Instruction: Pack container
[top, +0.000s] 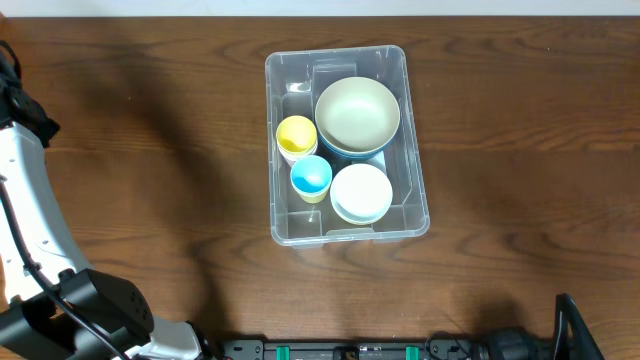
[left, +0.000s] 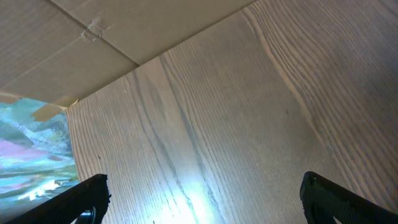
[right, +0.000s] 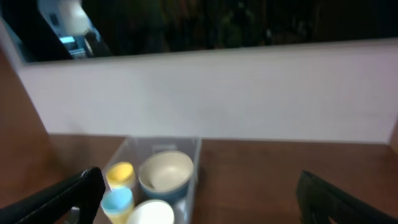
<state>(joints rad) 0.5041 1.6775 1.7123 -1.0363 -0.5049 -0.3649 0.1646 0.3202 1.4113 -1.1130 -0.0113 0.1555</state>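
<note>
Overhead, clear ridged container (top: 271, 160) holds bowls (top: 357, 112) and cups (top: 296, 133); left tool (left: 205, 199) and right tool (right: 199, 193) gape wide.

We see the container (top: 271, 150), a clear rectangular plastic bin with rounded corners and moulded ridges. It sits upright and lidless near the middle of the dark wooden table (top: 520, 150), slightly skewed. Inside, we count a large cream bowl (top: 357, 113) at the far end and a white bowl (top: 361, 192) nearer the robot. A yellow cup (top: 296, 135) and a blue cup (top: 311, 176) stand along the left wall.
</note>
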